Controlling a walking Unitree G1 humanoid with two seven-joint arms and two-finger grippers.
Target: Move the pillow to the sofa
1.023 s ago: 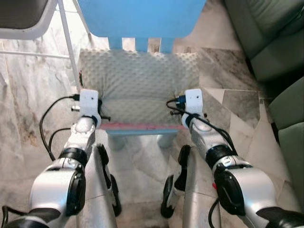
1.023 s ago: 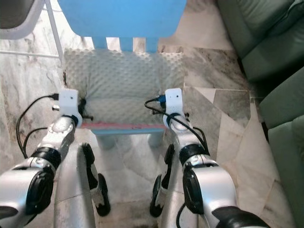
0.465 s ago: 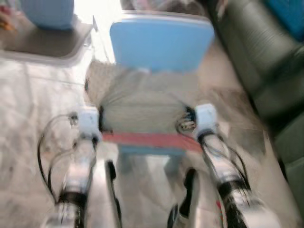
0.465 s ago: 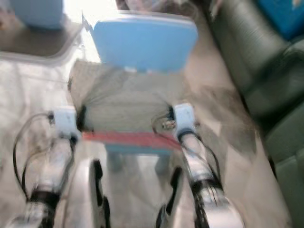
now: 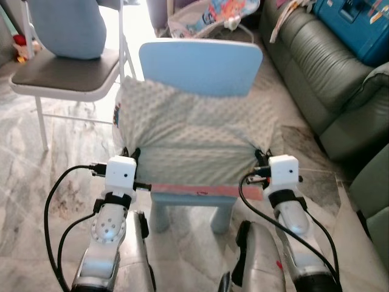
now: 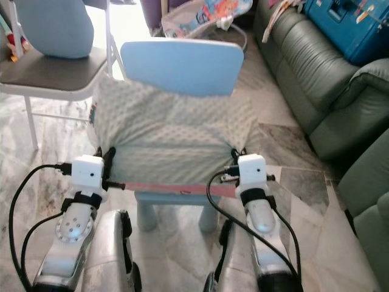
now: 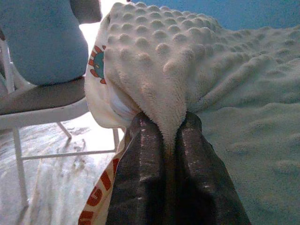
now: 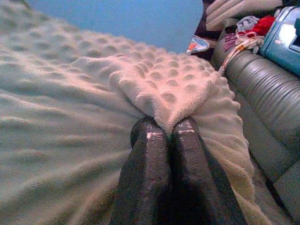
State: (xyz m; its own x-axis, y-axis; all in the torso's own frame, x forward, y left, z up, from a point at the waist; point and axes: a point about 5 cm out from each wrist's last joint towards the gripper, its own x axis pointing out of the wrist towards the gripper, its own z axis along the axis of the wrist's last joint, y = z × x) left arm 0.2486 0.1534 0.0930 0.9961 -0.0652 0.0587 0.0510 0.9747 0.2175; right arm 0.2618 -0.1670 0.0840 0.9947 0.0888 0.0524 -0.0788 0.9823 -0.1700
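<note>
Pinching the pillow (image 5: 193, 131) at its near-left corner with the left gripper (image 7: 165, 140), at its near-right corner with the right gripper (image 8: 168, 136), over the small blue chair (image 5: 200, 64). Likely handling light, soft, saggy; gripping corners suiting. Sofa (image 5: 316, 79) lying right.

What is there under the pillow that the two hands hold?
Under the pillow a small blue chair shows: its backrest rises behind, its front edge and two legs below. The seat is covered. The left hand and right hand pinch its front corners.
</note>
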